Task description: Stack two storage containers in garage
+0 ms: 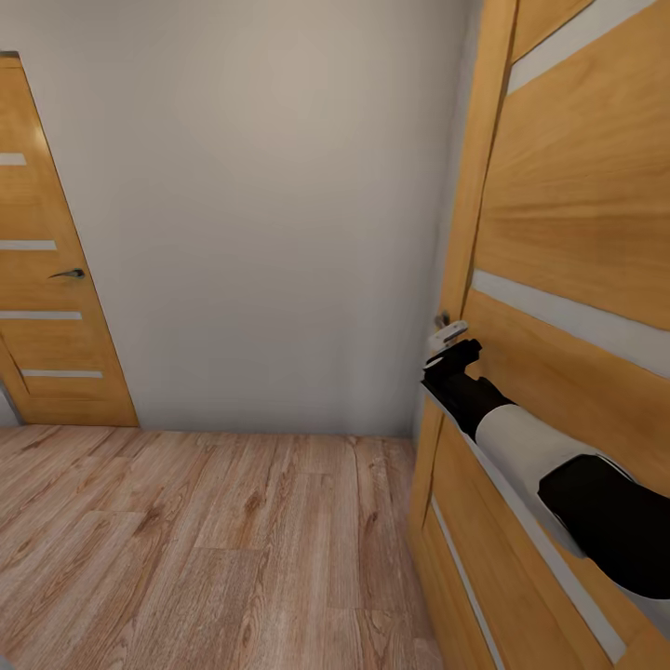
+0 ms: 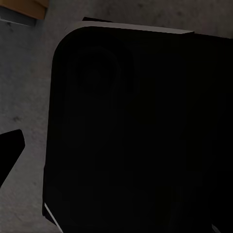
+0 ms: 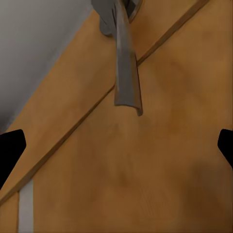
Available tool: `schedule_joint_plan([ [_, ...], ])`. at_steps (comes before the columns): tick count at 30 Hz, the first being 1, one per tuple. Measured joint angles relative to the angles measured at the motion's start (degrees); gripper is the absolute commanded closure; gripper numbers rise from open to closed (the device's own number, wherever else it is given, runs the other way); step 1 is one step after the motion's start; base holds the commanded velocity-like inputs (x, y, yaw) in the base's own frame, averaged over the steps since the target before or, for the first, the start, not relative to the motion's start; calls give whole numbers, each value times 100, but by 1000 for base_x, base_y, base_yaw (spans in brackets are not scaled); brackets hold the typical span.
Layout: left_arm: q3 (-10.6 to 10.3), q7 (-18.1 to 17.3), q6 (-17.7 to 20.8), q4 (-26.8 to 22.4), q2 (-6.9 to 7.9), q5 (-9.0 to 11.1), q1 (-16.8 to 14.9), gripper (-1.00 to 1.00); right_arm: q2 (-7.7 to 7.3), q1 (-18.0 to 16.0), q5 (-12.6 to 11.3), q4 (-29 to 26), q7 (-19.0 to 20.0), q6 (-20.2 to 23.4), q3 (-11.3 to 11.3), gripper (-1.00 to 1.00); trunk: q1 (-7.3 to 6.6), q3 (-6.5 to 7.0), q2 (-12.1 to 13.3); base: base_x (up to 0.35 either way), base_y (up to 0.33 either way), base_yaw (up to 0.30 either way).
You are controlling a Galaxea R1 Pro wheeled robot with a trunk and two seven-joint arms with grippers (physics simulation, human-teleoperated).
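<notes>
**Right pincer at the door handle**

The right gripper (image 3: 116, 145) is open, its two dark fingertips (image 3: 9, 150) spread wide at the edges of the right wrist view. Between them is the light-wood door (image 3: 145, 170). The grey lever handle (image 3: 127, 68) hangs just ahead of the tips, and nothing is in the grip. From the head, the right arm (image 1: 521, 447) reaches to the handle at the door's left edge. Left of the door there is a plain white wall (image 1: 251, 214) and lots of bare wood-plank floor (image 1: 186, 549). A second wooden door (image 1: 46, 279) stands far left. The left wrist view shows a big black shape (image 2: 131, 131) over grey rough floor (image 2: 29, 87); I cannot tell the left gripper's state. No orange bins can be seen.
</notes>
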Motion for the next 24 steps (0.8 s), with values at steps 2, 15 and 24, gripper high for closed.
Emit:
schedule_joint_plan([
  [2,0,0,0,1,0,-1,0,-100,-42,0,-14,-2,5,-12,9,-100,0,0,0,0,0,0],
  [15,4,-2,0,0,0,-5,0,-100,-295,0,-20,2,-1,-13,-94,-100,0,0,0,0,0,0],
  [24,3,0,0,0,0,-4,0,-100,-452,0,-448,-117,15,7,-111,-100,0,0,-1,0,0,0],
])
